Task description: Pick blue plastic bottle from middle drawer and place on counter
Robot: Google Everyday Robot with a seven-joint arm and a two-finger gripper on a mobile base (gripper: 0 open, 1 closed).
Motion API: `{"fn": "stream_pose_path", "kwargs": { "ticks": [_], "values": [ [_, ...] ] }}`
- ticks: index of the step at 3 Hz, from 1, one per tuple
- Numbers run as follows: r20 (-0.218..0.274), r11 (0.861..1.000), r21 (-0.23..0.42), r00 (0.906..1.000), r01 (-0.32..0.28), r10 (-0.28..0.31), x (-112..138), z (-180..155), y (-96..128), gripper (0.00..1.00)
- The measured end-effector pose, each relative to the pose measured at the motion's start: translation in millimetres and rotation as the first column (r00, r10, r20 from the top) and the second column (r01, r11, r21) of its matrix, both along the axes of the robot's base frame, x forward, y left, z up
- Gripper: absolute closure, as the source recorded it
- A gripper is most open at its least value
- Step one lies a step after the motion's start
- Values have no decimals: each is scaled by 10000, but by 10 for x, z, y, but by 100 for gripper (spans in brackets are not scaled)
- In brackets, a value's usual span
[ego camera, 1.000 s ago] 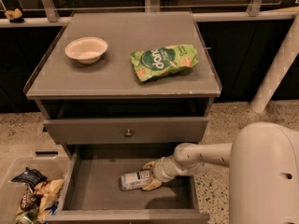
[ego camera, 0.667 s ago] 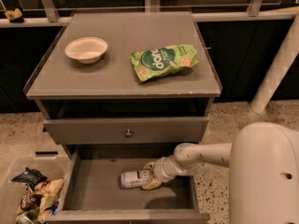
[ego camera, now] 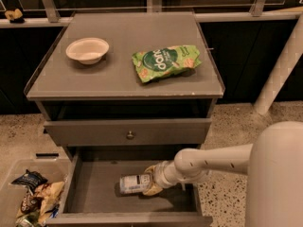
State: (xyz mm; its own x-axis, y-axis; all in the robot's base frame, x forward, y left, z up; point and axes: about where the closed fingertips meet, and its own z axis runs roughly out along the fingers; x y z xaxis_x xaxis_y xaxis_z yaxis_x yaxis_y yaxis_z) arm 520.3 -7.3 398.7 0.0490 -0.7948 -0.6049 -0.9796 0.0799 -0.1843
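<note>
The end effector (ego camera: 150, 186) is sitting low inside the open middle drawer (ego camera: 94, 193), right of its centre, and is meeting the right end of the blue plastic bottle (ego camera: 132, 184). It is clamping the bottle. The bottle is held on its side just above the drawer's grey floor, running left to right, with its pale label facing up and its left end pointing toward the middle of the drawer. The white arm (ego camera: 213, 160) is reaching in from the right, passing over the drawer's right wall, and is joining the robot's rounded white body (ego camera: 277, 174), which is filling the lower right corner.

Above the open drawer, a closed drawer front (ego camera: 94, 132) is showing a small round metal knob (ego camera: 129, 135) at its centre. The grey table (ego camera: 118, 79) on top of the cabinet is carrying a shallow white bowl (ego camera: 87, 49) toward its back left and a green snack bag (ego camera: 165, 62) lying flat toward its right, well apart from the bowl.

On the speckled floor (ego camera: 232, 122) to the left of the cabinet, a clear bin (ego camera: 14, 167) is holding several crumpled snack packets (ego camera: 35, 197). A white post (ego camera: 279, 65) is leaning at the right edge, beside the cabinet.
</note>
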Motion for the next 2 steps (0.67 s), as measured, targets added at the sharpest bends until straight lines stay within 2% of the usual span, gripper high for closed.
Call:
{"fn": "stream_pose_path", "kwargs": {
  "ticks": [1, 2],
  "values": [
    [952, 9979, -444, 9946, 466, -422, -180, 410, 35, 100],
    [1900, 9913, -966, 9793, 890, -694, -406, 748, 23, 100]
  ]
}}
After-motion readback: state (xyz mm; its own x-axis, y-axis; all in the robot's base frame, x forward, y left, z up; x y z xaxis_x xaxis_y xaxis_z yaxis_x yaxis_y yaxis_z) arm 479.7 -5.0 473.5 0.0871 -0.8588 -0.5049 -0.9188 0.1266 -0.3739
